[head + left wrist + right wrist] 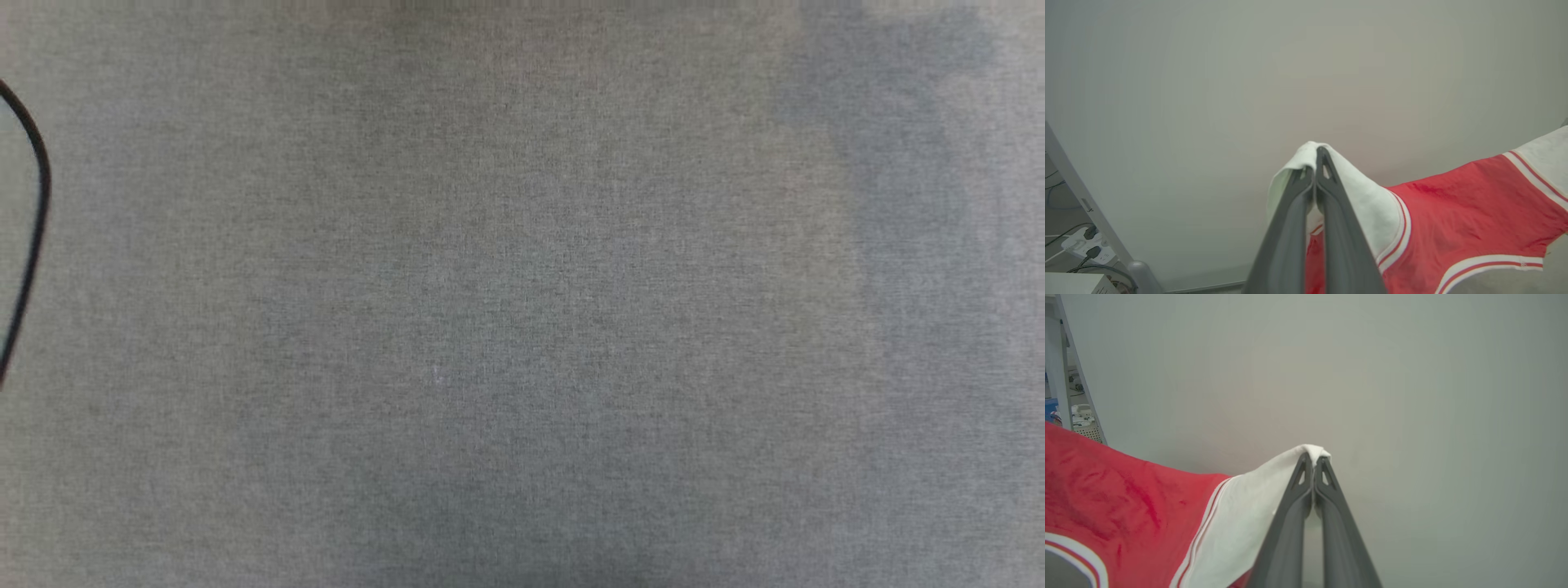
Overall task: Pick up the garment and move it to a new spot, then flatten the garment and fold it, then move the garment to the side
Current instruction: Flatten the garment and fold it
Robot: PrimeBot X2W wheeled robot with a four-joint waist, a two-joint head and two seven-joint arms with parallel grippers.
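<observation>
Desk [522, 327]: grey woven cloth covering, matt, fine visible weave, slightly rough.
Cable [46, 189]: black sheath, smooth, plastic or rubber.
Garment [1461, 212]: cloth; red body smooth knit, faint sheen, softly creased; white sleeves matt, finely nubbed; striped trim smooth.
Left fingers [1290, 228], right fingers [1339, 539]: dark grey plastic, matt, smooth.
Power strip [1086, 245]: white plastic, smooth.

A table [522, 327] covered in plain grey woven cloth, softly shadowed toward the right; a thin black cable [42, 212] curves along its left edge.
</observation>
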